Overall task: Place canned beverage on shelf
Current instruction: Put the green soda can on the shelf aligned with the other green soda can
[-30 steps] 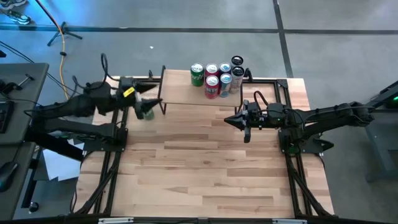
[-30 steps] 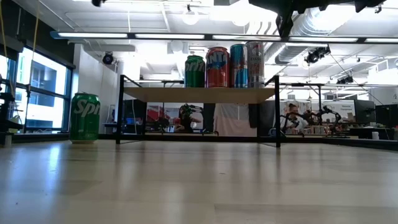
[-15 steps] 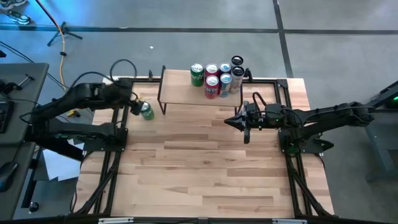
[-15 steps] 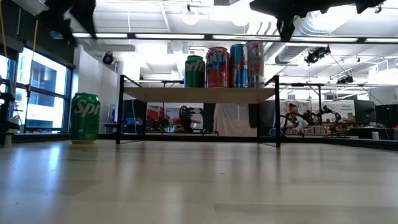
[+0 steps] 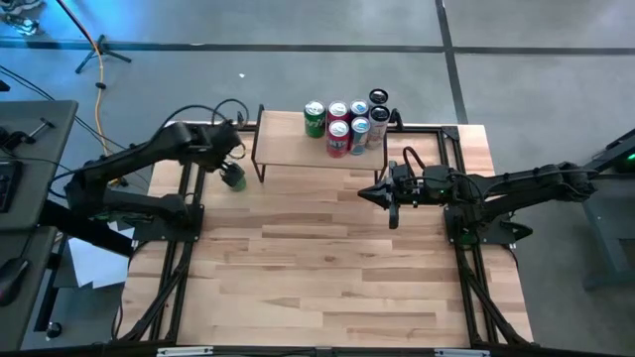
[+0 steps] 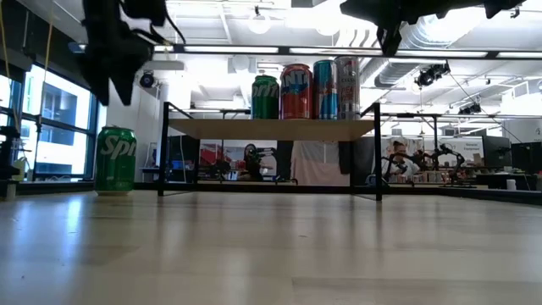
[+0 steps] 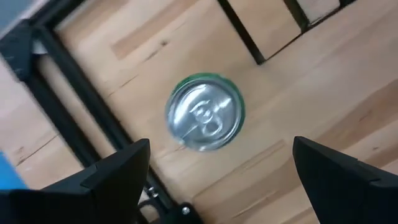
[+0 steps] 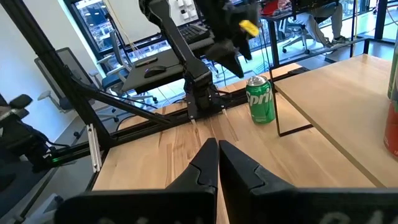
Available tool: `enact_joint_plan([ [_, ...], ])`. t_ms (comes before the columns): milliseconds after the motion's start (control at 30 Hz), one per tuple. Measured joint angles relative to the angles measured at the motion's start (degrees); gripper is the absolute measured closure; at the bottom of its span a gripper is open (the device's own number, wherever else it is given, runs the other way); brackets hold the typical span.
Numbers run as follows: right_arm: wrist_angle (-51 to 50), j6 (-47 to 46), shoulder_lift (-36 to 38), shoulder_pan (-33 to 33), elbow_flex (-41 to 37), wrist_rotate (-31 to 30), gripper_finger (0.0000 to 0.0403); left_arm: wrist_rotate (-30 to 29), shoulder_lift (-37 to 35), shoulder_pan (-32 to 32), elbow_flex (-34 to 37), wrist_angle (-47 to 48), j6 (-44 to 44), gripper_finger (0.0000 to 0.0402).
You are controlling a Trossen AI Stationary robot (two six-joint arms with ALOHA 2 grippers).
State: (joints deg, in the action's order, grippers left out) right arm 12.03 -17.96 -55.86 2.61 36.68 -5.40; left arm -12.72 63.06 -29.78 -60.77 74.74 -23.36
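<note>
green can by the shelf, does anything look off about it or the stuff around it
Nothing is spilled, dented or tipped. The green can stands upright on the table, left of the shelf and off it, while the other cans sit upright on the shelf. The left tool hovers open above the green can; the right tool waits shut mid-table.

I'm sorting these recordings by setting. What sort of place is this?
Probably a robotics lab or open workshop: exposed ceiling ducts overhead, desks with office chairs beyond the table, and another dark robot arm in the background.
</note>
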Motion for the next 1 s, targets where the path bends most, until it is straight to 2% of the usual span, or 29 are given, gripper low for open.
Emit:
enact_joint_plan([
  [133, -0.01, 0.00, 0.00, 0.00, 0.00, -0.40, 0.0403, 3.92, 4.34, -3.50, 0.00, -2.08, 5.17, 0.0048],
  [400, -1.47, 0.02, 0.00, 0.00, 0.00, -0.49, 0.0403, 4.35, 10.33, -9.51, 0.00, -2.04, 12.18, 0.0048],
  [567, -3.45, 0.01, 0.00, 0.00, 0.01, -0.53, 0.0403, 7.75, 13.12, -13.10, 0.00, -3.55, 16.22, 0.0048],
  [1000, -4.13, 0.02, 0.00, 0.00, 0.00, -0.58, 0.0403, 11.37, 18.79, -17.09, 0.00, -5.31, 20.10, 0.0048],
])
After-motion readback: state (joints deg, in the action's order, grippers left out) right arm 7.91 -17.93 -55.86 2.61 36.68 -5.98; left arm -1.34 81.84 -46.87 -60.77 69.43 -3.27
